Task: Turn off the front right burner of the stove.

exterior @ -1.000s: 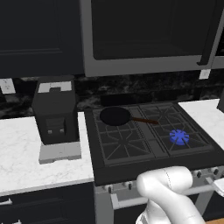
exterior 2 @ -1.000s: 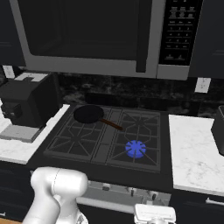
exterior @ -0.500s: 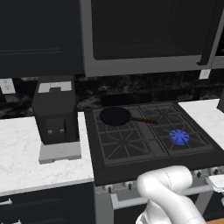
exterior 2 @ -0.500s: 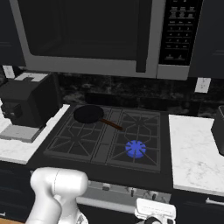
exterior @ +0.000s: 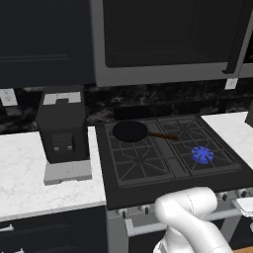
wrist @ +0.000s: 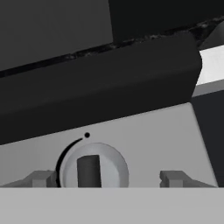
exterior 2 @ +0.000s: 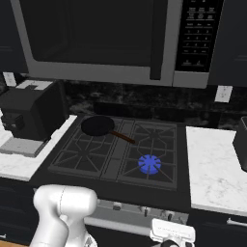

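A blue flame is seen on the front right burner [exterior 2: 150, 164] of the stove [exterior: 173, 190]. The claw [wrist: 106, 178], fingers spread apart, is held before a knob [wrist: 93, 168]; next, closing and turning are called for.

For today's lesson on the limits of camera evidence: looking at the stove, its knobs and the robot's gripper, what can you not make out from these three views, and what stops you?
- Gripper: hand view; the bottom band cuts its fingers, so contact with the knob is unclear.
- Knob row: base views; too small, partly behind the arm, settings unreadable.
- Front right burner: the blue flame covers its centre.
- Stove: left base view; its front is cut off by the bottom edge.
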Available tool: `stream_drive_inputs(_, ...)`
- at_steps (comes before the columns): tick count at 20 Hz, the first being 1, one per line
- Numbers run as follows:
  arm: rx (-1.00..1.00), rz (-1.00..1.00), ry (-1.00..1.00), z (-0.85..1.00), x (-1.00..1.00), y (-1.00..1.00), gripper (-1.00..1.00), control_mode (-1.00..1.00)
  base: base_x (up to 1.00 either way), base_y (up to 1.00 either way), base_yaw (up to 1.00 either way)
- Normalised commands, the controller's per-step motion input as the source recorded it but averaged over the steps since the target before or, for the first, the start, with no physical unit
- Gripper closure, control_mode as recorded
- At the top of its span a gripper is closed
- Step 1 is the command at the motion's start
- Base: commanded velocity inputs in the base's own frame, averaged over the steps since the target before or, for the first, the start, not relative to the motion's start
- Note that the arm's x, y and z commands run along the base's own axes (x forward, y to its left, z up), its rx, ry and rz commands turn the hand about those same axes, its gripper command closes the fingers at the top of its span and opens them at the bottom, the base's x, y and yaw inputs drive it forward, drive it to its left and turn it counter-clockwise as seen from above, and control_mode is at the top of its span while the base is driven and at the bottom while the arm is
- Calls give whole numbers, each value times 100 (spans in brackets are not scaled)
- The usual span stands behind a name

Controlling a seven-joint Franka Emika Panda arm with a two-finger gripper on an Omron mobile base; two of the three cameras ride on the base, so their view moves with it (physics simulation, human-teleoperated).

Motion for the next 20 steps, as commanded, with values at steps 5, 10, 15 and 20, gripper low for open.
stream_drive_inputs(5, -3, 0, -1, -1, -13, 6, -100, -100, 0, 0, 0)
stream_drive_inputs(10, 0, 1, -4, 0, -6, -1, -100, -100, 0, 0, 0)
stream_drive_inputs(15, 0, 0, -1, 0, 0, 0, -100, -100, 0, 0, 0)
stream_drive_inputs(20, 0, 0, 0, 0, 0, 0, 100, -100, 0, 0, 0)
